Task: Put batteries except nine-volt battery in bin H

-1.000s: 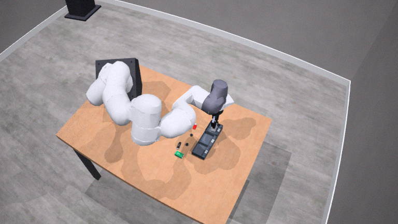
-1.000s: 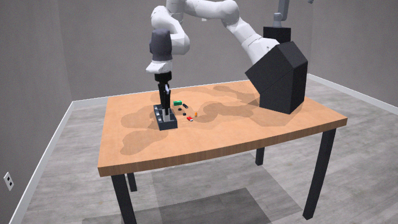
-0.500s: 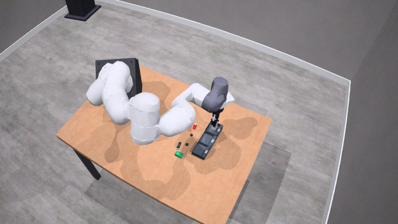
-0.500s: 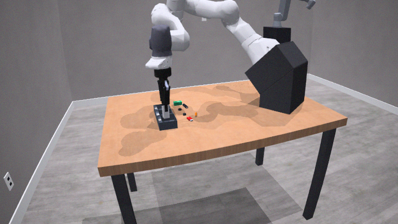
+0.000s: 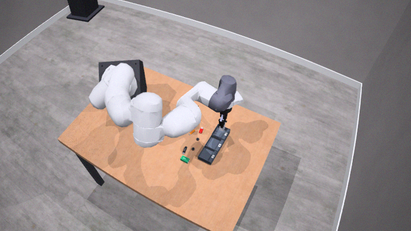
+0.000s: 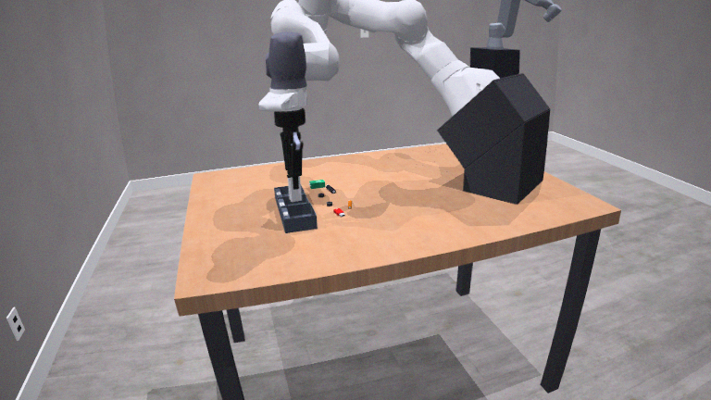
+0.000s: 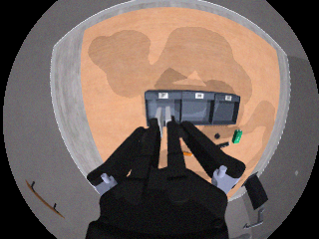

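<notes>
In the wrist view, the gripper (image 5: 222, 129) (image 6: 294, 199) (image 7: 164, 113) has its fingers slightly apart, holding nothing, over an end bin (image 5: 220, 132) (image 6: 301, 210) (image 7: 170, 106). The bin apparently marked H (image 5: 215, 144) (image 6: 281, 203) (image 7: 196, 110) is lying at three o'clock; the orange cylinder (image 5: 192, 132) (image 6: 349, 204) (image 7: 187, 153), likely a battery, at five. Clearing the rims first is wise.

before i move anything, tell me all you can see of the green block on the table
The small green rectangular block looks like glossy plastic, with pale marks on top and a pale bit at one end. It lies flat on the wooden table, close to a black stick but seemingly apart. Only the table appears to touch it.
</notes>
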